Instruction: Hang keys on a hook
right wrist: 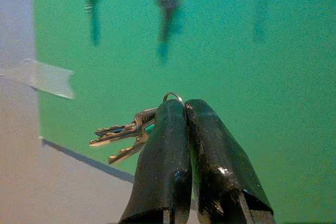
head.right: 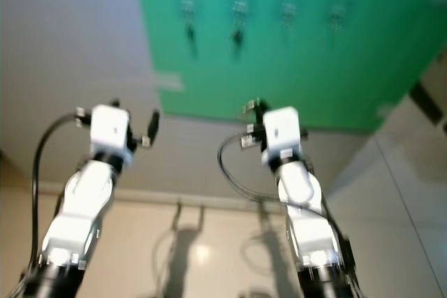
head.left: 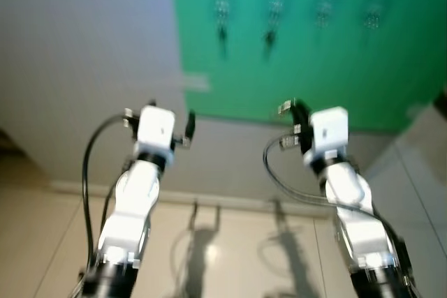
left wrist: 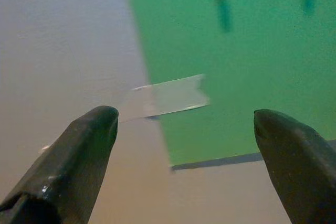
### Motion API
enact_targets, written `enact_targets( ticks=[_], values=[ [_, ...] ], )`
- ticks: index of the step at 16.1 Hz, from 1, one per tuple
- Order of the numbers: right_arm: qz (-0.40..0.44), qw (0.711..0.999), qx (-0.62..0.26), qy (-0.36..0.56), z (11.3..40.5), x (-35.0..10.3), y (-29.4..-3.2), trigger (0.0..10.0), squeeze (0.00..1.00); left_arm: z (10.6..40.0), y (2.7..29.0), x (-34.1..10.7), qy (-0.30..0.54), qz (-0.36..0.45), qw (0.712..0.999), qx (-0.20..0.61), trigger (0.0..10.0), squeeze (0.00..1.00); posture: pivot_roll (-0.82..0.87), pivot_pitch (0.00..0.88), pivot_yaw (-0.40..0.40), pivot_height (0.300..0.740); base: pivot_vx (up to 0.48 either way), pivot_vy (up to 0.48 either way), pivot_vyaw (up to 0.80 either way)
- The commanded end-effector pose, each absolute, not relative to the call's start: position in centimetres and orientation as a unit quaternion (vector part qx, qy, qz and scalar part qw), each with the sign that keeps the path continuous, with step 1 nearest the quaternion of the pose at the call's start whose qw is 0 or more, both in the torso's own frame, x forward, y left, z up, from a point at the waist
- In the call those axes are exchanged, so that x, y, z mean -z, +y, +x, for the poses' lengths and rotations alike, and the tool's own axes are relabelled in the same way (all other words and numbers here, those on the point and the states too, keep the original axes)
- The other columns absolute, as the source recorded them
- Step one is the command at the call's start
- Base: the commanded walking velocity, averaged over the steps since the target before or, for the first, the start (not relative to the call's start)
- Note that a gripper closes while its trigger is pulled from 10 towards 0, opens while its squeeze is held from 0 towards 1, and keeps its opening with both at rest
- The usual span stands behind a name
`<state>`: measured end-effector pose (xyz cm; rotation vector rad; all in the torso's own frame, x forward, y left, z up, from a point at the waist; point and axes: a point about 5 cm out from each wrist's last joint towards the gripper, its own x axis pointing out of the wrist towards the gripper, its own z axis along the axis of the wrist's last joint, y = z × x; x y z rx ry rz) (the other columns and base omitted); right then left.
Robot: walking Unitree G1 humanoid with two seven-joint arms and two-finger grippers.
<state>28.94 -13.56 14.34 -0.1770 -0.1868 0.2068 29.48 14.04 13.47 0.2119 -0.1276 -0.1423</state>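
A bunch of silver keys (right wrist: 123, 132) on a ring sticks out beside the tips of my right gripper (right wrist: 184, 103), which is shut on it. A green board (head.left: 314, 54) hangs on the wall ahead, with a row of several small hooks (head.left: 323, 12) near its top. Dark items dangle from the two leftmost hooks (head.left: 222, 15); the blur hides what they are. My right gripper is raised in front of the board's lower edge, below the hooks. My left gripper (left wrist: 186, 116) is open and holds nothing, level with the board's lower left corner.
A strip of clear tape (left wrist: 168, 97) holds the board's left edge to the pale wall (head.left: 84, 47). Below lie a skirting board and a glossy tiled floor (head.left: 230, 249) with both arms' shadows. The floor carries on past the wall's edge at the right (head.left: 426, 144).
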Motion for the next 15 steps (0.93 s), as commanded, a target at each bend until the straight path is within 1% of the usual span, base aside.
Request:
enact_targets(
  ticks=[1,4,6,8,10,13,15],
  values=[
    [-0.083,0.987,-0.097,-0.093,28.9,-14.6,-14.2,10.0,0.00,29.6,13.3,-13.4,-0.062,0.094,0.990,0.084,10.0,0.00,-0.11,0.044,0.044,0.740,0.000,0.000,0.00],
    [-0.067,0.988,-0.105,-0.091,28.8,-14.7,-14.2,10.0,0.00,29.7,13.5,-13.9,-0.073,0.105,0.989,0.078,10.0,0.00,-0.11,0.042,0.045,0.740,0.000,0.000,0.00],
    [-0.060,0.989,-0.104,-0.083,28.6,-14.4,-14.3,10.0,0.00,29.6,13.3,-14.2,-0.085,0.091,0.987,0.099,10.0,0.00,-0.11,0.037,0.046,0.740,0.000,0.000,0.00],
    [-0.050,0.990,-0.103,-0.081,28.5,-14.3,-14.2,10.0,0.00,29.5,13.2,-14.1,-0.084,0.095,0.986,0.106,10.0,0.00,-0.11,0.035,0.047,0.740,0.244,0.000,0.00],
    [-0.058,0.989,-0.109,-0.081,28.5,-14.3,-14.0,10.0,0.00,29.3,13.2,-14.0,-0.083,0.097,0.986,0.109,10.0,0.00,-0.11,0.033,0.049,0.740,0.259,0.000,0.00],
    [-0.056,0.992,-0.069,-0.092,28.7,-14.7,-14.6,10.0,0.00,29.2,13.5,-14.0,-0.082,0.095,0.985,0.117,10.0,0.00,-0.11,0.038,0.052,0.740,0.331,0.000,0.80],
    [-0.044,0.993,-0.053,-0.101,28.7,-15.0,-15.1,10.0,0.00,29.1,13.4,-13.8,-0.079,0.096,0.985,0.121,10.0,0.00,-0.11,0.039,0.053,0.740,0.347,0.000,0.00]
  ],
)
